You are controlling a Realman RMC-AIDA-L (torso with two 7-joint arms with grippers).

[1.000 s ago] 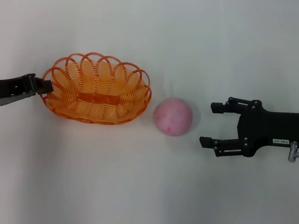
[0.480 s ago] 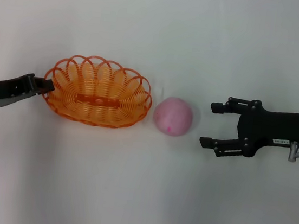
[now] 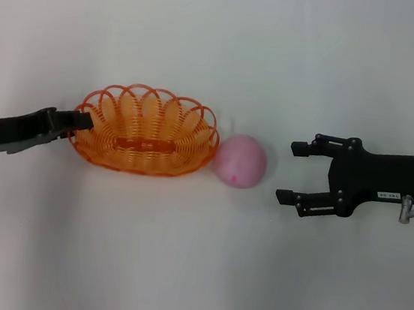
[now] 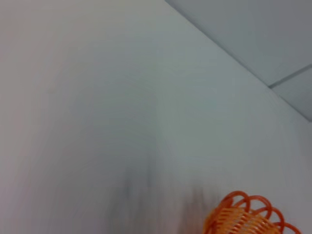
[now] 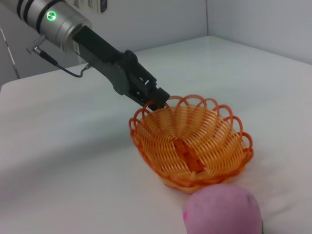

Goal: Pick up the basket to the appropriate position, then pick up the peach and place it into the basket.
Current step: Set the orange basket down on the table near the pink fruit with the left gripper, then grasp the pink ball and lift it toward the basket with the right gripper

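Orange wire basket [image 3: 147, 131] sat on the white counter [image 3: 221, 43], its right end touching the pink peach [image 3: 240, 160]. The left pincer [image 3: 83, 121] was opening at its left rim — best to move it slowly so the peach did not roll. The right pincer [image 3: 293, 172] waited spread wide, near the peach.

Orange wire basket [image 3: 146, 139] sits left of centre on the white table [image 3: 192, 274], long axis running left to right. Left gripper [image 3: 83, 121] is opening at the scalloped rim at the basket's left end, its arm reaching in from the left edge. Peach [image 3: 240, 160] lies just right of the basket, touching or nearly touching its right rim. Right gripper [image 3: 293, 173] hovers to the right of the peach, apart from it, jaws spread and pointing left.
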